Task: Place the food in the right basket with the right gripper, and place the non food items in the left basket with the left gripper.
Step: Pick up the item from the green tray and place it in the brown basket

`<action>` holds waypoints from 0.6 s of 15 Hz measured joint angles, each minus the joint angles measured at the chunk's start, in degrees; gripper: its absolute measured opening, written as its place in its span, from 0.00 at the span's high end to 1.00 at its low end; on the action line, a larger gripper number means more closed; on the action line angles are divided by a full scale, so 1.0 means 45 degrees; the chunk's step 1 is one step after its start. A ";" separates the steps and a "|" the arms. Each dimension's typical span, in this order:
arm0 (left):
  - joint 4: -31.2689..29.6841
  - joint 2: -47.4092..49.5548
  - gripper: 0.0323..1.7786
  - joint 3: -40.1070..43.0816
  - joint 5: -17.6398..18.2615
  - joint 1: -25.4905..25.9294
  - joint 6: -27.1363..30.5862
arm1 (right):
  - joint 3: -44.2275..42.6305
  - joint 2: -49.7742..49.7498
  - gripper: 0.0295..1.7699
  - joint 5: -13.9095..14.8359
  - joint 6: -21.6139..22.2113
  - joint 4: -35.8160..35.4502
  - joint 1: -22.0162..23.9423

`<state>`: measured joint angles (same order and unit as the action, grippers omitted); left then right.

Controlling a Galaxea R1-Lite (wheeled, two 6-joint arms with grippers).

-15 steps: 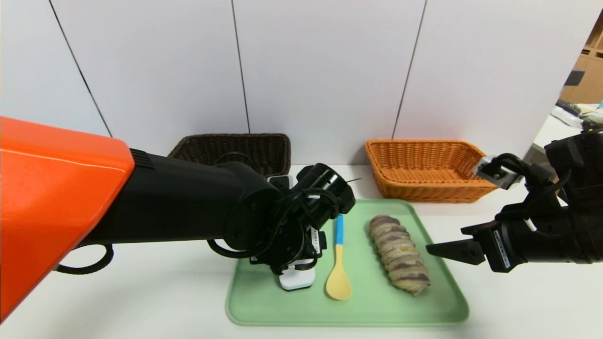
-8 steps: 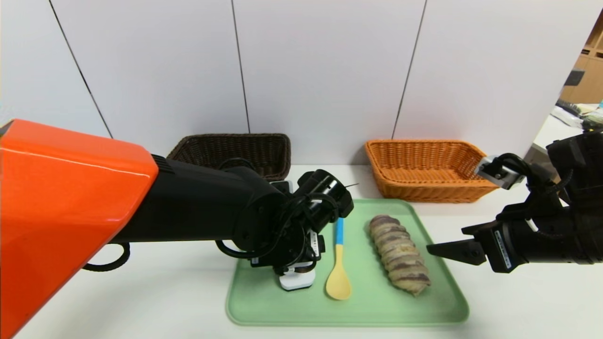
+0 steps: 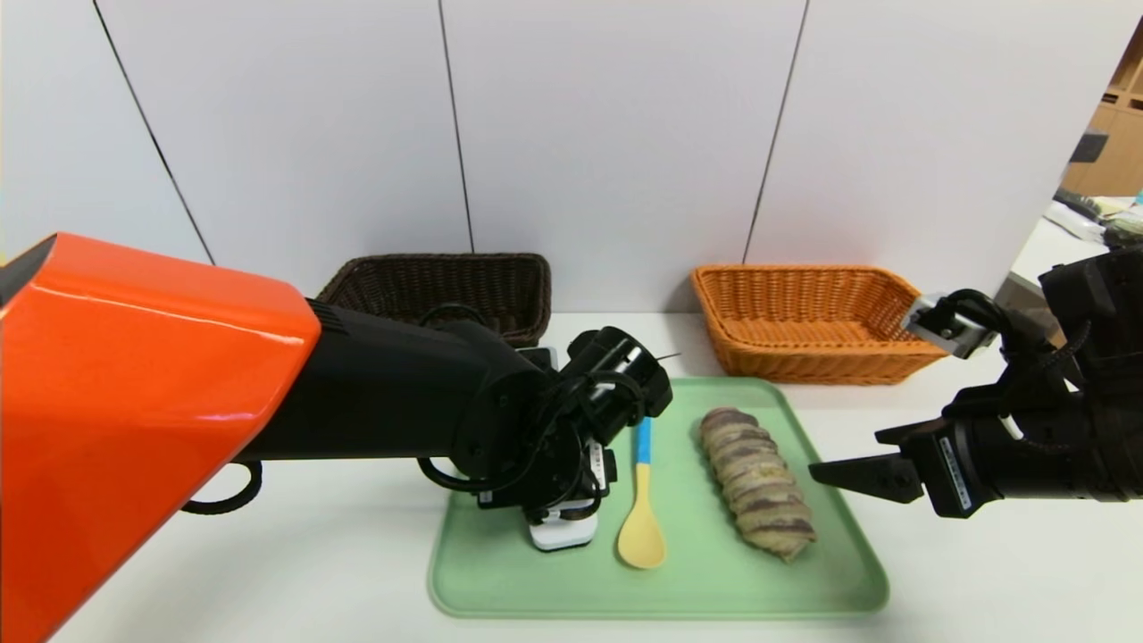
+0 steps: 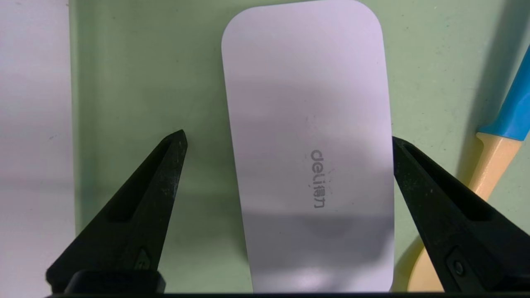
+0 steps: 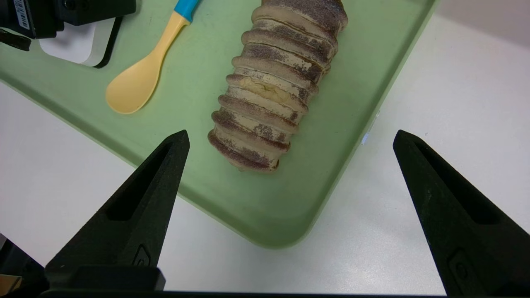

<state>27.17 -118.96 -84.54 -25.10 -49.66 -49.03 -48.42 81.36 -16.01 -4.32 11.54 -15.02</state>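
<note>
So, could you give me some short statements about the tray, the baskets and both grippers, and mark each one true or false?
1. The left gripper is open over the white case. True.
2. The bread loaf lies in the orange basket. False: it lies on the green tray.
3. The right gripper holds the spoon. False: it is open, holding nothing.
4. The dark brown basket contains none of the tray's items. True.

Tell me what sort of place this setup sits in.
Probably an indoor lab or office test station: a plain white table before blank white wall panels, a staged green tray, and wooden shelving far right.
</note>
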 joint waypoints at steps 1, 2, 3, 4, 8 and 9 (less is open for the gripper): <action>0.0000 -0.0014 0.05 0.0000 0.0000 -0.0005 0.0005 | 0.0000 -0.0005 0.04 0.0005 0.0000 0.0000 0.0000; -0.0005 -0.0027 0.05 0.0000 -0.0008 -0.0005 0.0005 | 0.0000 -0.0011 0.04 0.0011 -0.0003 0.0000 0.0000; 0.0000 -0.0033 0.05 -0.0005 -0.0014 -0.0005 0.0000 | 0.0000 -0.0011 0.04 0.0000 -0.0003 0.0000 0.0000; -0.0005 -0.0027 0.05 -0.0005 -0.0014 -0.0005 0.0005 | -0.0005 -0.0011 0.04 0.0005 -0.0008 0.0000 0.0005; 0.0011 0.0005 0.27 0.0000 -0.0076 -0.0011 -0.0030 | -0.0024 -0.0041 0.04 0.0000 -0.0008 -0.0019 0.0005; 0.0014 0.0030 0.35 0.0000 -0.0087 -0.0014 -0.0024 | -0.0033 -0.0054 0.04 0.0005 -0.0014 -0.0024 0.0005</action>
<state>27.23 -118.82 -84.54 -25.49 -49.73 -49.14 -48.57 81.12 -15.98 -4.38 11.43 -14.99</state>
